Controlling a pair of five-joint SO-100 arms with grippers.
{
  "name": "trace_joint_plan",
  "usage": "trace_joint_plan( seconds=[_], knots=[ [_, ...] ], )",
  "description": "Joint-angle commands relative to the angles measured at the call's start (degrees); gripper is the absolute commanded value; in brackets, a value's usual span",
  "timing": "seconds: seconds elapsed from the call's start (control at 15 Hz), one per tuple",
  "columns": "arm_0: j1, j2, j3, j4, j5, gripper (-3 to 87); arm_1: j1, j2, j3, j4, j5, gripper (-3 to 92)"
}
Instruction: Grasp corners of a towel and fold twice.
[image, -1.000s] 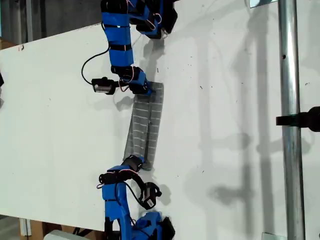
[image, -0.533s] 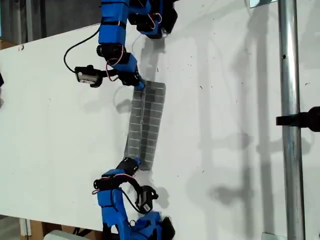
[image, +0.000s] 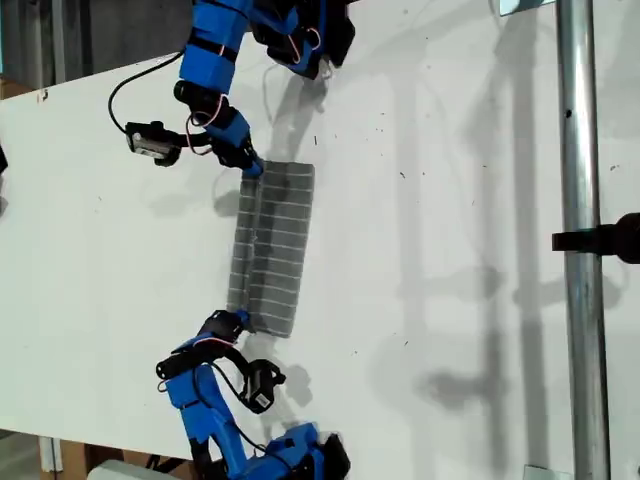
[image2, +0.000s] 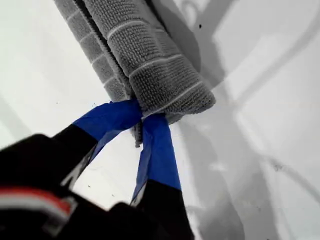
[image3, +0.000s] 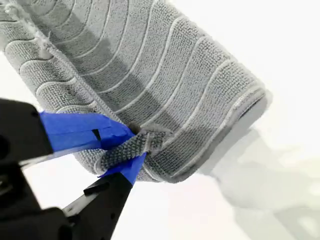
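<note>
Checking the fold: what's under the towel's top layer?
More of the same towel: the first wrist view shows stacked grey layers at its edge, lying on the white table. Whatever lies between the layers is covered.

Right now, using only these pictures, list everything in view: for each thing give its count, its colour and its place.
towel: one, grey with thin pale stripes, folded into a long strip in the middle of the table, between the two arms
table: one, white, under everything
pole: one, silver metal, running top to bottom at the exterior view's right
clamp: one, black, on the pole
arms: two, blue and black, one at the exterior view's top, one at its bottom, each at one end of the towel
my first hand: one, blue-taped tips, pinched shut on a towel corner
my second hand: one, blue-taped tips, pinched shut on a towel corner
</note>
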Motion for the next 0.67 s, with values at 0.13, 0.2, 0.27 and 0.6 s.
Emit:
trace_joint_plan(
  seconds=[0.13, 0.2, 0.27, 0.6],
  knots=[
    [8.7, -2.1, 3.8, 1.9, -8.3, -3.0, -10.7, 0.7, 8.5, -9.6, 10.0, -0.2],
    [10.8, -2.9, 3.9, 3.1, -9.8, -3.0, -12.7, 0.1, 10.0, -11.5, 12.3, -0.2],
    [11.8, -4.0, 4.6, 2.9, -10.8, -3.0, -13.4, -0.9, 11.5, -13.4, 13.6, -0.2],
    [7.8, -8.6, 6.2, 3.3, -11.4, 22.6, -11.5, -4.3, 15.5, -18.1, 15.7, 6.7]
  ],
)
